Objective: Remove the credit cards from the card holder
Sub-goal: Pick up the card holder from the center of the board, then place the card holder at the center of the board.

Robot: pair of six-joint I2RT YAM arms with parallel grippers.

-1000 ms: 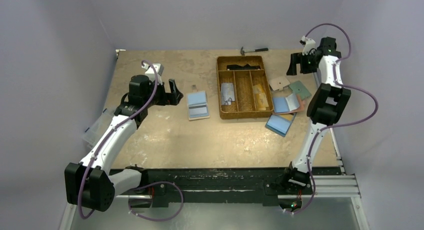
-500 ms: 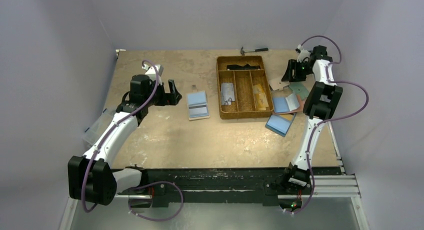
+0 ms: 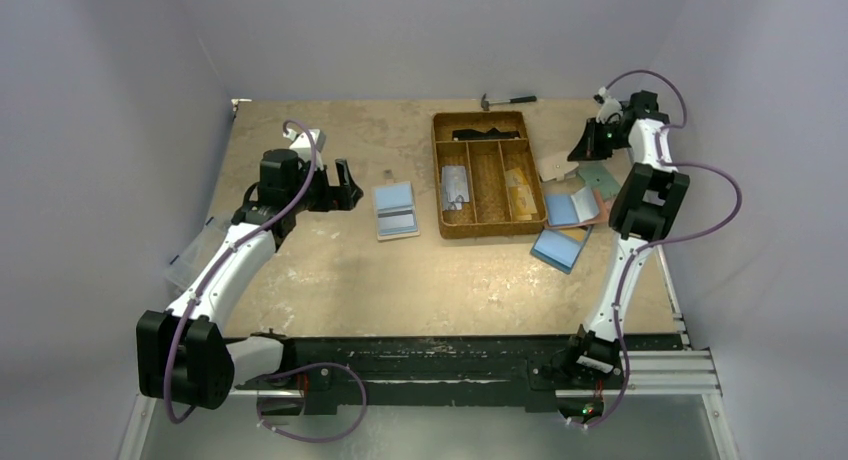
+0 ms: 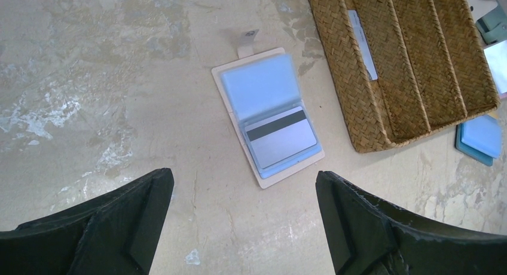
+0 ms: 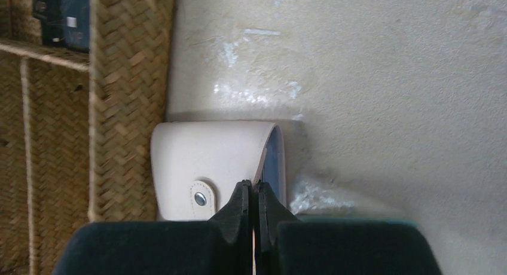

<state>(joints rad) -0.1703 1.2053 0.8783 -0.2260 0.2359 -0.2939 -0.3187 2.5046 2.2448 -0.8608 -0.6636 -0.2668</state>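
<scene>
Right end effector: pressing its fingers fully together at the open edge of a closed cream holder, which is lying just beside the woven tray; not showing whether the thin cover is caught between them.

Left end effector: hovering with fingers spread wide apart above the bench, clamping nothing.

Lying open and flat just ahead of that left end effector, to the left of the tray: the card holder, showing a light blue inner face on its far half and keeping a grey credit card with a dark stripe on its near half.

Showing pale scuffed patches all over a worn tan top. Carrying a cluster of other flat holders right of the tray, a small hammer at the far edge and a clear plastic box at the left edge. Ending at the near side in a dark rail bearing both arm bases.

Closing in on three sides: plain pale grey walls.
</scene>
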